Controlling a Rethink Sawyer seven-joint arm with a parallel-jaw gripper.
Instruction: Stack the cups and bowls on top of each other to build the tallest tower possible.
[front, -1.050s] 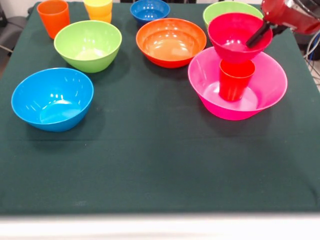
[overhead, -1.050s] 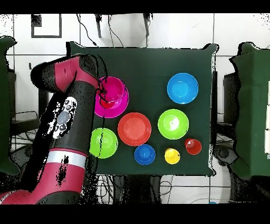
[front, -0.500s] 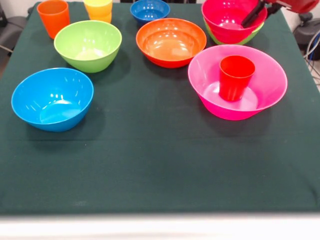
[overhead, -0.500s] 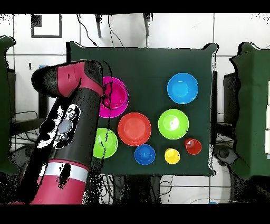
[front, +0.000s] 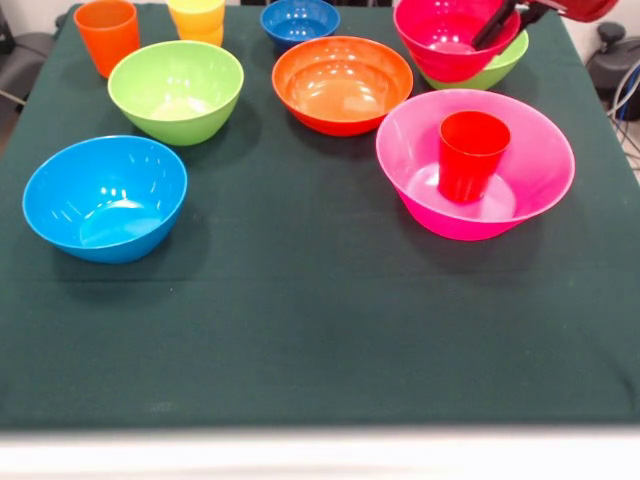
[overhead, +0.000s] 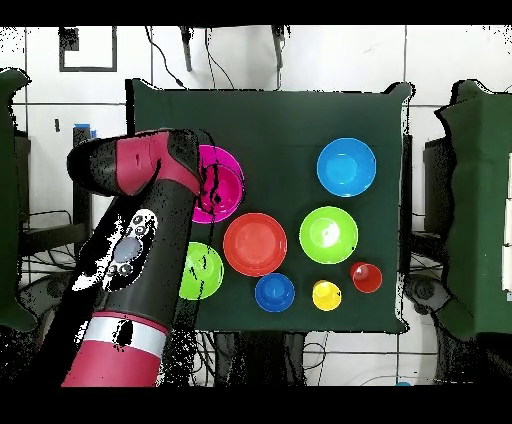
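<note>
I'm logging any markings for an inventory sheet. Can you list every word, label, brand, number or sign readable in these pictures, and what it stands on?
No readable text in either view.
The bowls and cups, such as the big pink bowl and the red cup, are plain, with no labels.
The arm carries pale round markings in the overhead view; they are too blurred to read as letters or signs.
The dark green table cover bears nothing.

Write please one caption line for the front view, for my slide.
The tool holds the small crimson bowl above the pink bowl containing the red cup.
</note>
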